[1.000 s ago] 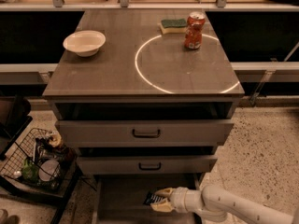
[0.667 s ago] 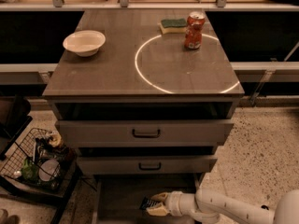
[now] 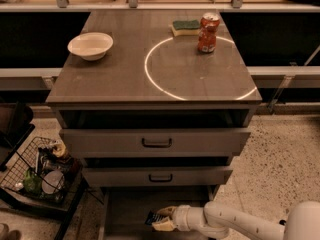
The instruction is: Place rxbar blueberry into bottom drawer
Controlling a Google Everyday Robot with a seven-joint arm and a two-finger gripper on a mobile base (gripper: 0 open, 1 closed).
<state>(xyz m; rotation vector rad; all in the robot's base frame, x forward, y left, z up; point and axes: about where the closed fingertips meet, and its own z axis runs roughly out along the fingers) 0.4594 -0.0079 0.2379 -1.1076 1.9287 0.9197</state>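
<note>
Rxbar blueberry [image 3: 150,218]: inside pulled-out bottom drawer [image 3: 125,206], about mid-width; contact with floor cannot be told. Clamped at one end by gripper [image 3: 161,219], fingers closed onto wrapper, reaching in from picture right. Wire basket [image 3: 30,171] beside cabinet: assorted items.

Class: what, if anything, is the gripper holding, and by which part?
The gripper, over the bottom drawer, holds the blue snack bar by the end nearer the arm.
</note>
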